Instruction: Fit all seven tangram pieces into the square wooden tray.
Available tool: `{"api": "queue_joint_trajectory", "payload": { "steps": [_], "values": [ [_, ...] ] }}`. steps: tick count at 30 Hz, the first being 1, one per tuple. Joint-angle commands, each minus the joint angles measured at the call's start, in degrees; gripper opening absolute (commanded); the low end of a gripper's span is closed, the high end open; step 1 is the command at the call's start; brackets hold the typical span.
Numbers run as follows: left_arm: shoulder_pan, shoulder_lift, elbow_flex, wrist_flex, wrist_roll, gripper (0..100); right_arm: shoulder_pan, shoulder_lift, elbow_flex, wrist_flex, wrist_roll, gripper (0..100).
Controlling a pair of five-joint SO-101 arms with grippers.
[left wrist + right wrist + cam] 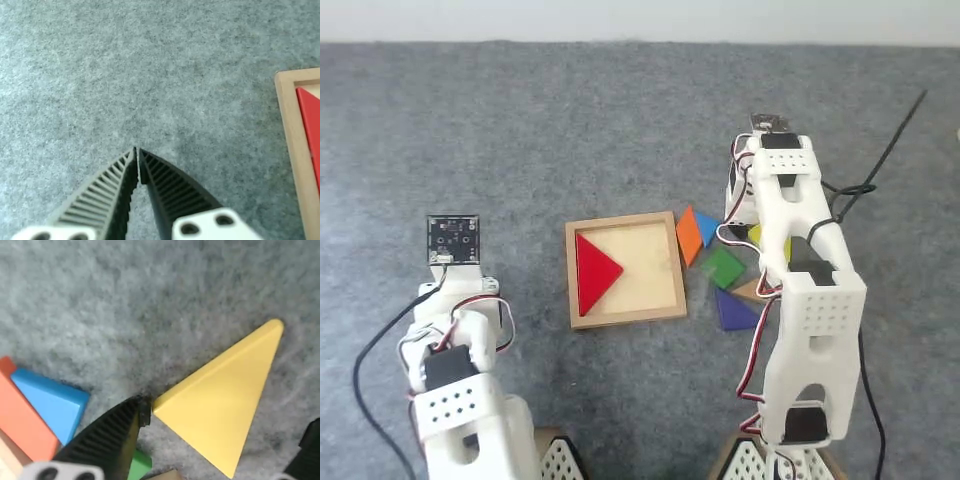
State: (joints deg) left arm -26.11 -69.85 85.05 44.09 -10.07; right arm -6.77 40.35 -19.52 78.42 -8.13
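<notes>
On grey carpet [520,130], left claw [137,151] is together, right claw [227,422] apart around yellow triangle [220,385].

Grey felt table [520,130] — wooden tray [570,280], loose tangram pieces [722,267] beside.

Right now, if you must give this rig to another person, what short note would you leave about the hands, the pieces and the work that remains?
Left hand: shut, empty, above the carpet beside the tray.
Right hand: open, around the yellow triangle, touching one corner.
Done: the red triangle lies in the tray.
Left: six pieces on the carpet outside the tray: yellow triangle, orange piece, blue piece, green piece, purple piece, tan piece.
</notes>
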Motion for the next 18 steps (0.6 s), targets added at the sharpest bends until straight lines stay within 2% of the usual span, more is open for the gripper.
{"api": "queue_joint_trajectory", "payload": {
  "steps": [1, 5, 11, 18],
  "values": [
    [-0.26, 0.18, -2.77, 0.35, -0.62, 1, -0.48, 0.4, -2.29, 0.4, 0.26, 44.9],
    [-0.26, 0.18, -2.77, 0.35, -0.62, 1, -0.92, 1.19, -2.55, 0.31, 0.35, 44.3],
    [-0.26, 0.18, -2.77, 0.35, -0.62, 1, -0.75, 1.45, -2.55, -0.04, 0.62, 29.2],
    [-0.26, 0.18, -2.77, 0.35, -0.62, 1, -0.75, 1.54, -2.55, 0.4, 0.35, 30.3]
  ]
}}
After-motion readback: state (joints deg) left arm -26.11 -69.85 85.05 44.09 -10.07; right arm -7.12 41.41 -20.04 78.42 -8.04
